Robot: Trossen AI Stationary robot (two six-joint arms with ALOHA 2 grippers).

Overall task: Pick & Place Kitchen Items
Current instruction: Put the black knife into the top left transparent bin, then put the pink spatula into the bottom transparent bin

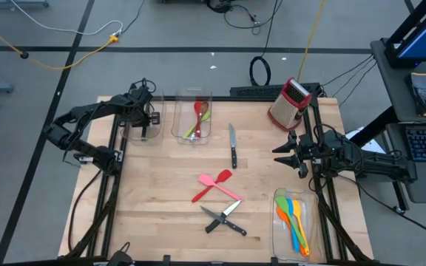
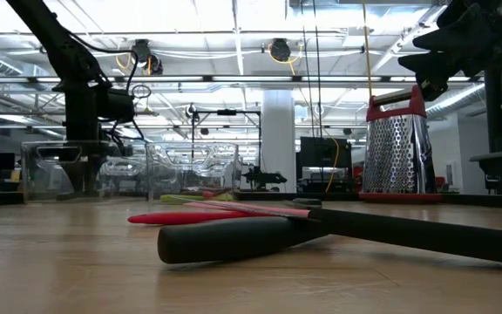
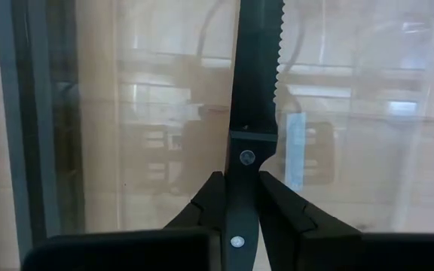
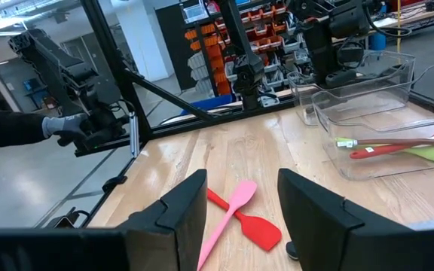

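Fingers of the left gripper (image 3: 239,207) are closed tight on the black handle of a knife (image 3: 253,90). The toothed blade points straight away from the fingers. This gripper hangs inside or just over a clear bin (image 1: 143,118) at the far left of the table (image 1: 161,207). From above I cannot tell if the knife touches the bin floor.

The right gripper (image 4: 241,199) is partly open and holds nothing. It floats above the table's right side, near the red grater (image 1: 290,103).

Next to the left bin is a second bin (image 1: 192,117) with a red spoon (image 1: 198,117) and a green spoon (image 1: 195,125) in it. A third bin (image 1: 294,222) at the near right holds orange, blue and yellow tools.

Still loose on the wood are one knife (image 1: 233,145) in the middle, a red spatula (image 1: 225,176) crossed with a pink spatula (image 1: 211,188), and two more crossed knives (image 1: 224,219) close to the front.

The spatulas lie straight ahead of the open right gripper, toward the middle of the table. The pink one runs slanted, so I think the fingers would need to turn to close across it. The right arm looks nearer to these things than the left arm.

The table-level view has a big black handle across the near foreground, but the grater and bins behind it are clear to see.
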